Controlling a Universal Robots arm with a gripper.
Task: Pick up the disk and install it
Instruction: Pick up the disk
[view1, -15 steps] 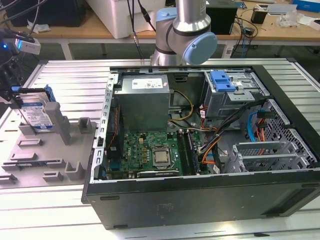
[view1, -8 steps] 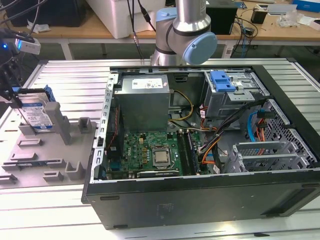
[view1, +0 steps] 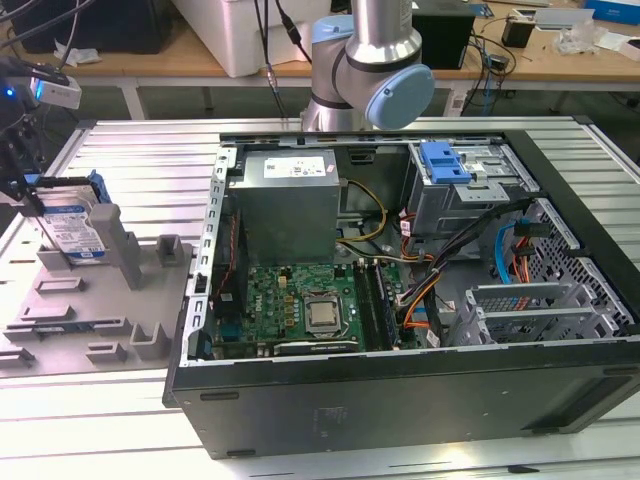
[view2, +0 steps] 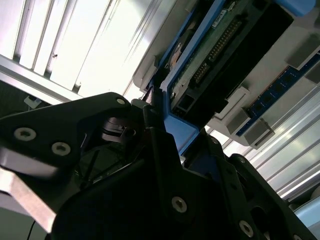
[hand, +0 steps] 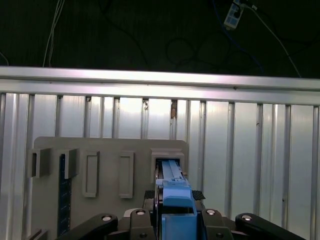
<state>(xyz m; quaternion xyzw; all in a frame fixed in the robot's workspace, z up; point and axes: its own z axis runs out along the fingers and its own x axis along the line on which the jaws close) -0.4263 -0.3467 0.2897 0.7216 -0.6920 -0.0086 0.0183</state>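
Observation:
The disk (view1: 75, 228), silver with a white-and-blue label and a blue bracket, stands on edge in the grey fixture (view1: 90, 300) at the exterior view's left, leaning against an upright post. My gripper (view1: 28, 190) is at its top left corner, on the blue bracket. In the first wrist view the disk's blue bracket (hand: 176, 200) sits tight between the black fingers of the gripper (hand: 175, 196). The second wrist view shows the disk's circuit-board underside (view2: 220, 55), with the gripper (view2: 167, 127) clamped on the bracket's end.
An open computer case (view1: 400, 400) lies on the ribbed aluminium table at the exterior view's right. Inside are a grey power supply (view1: 290, 200), a motherboard (view1: 300, 300) and a silver drive cage with a blue latch (view1: 445, 165). The arm's base (view1: 370, 60) rises behind the case.

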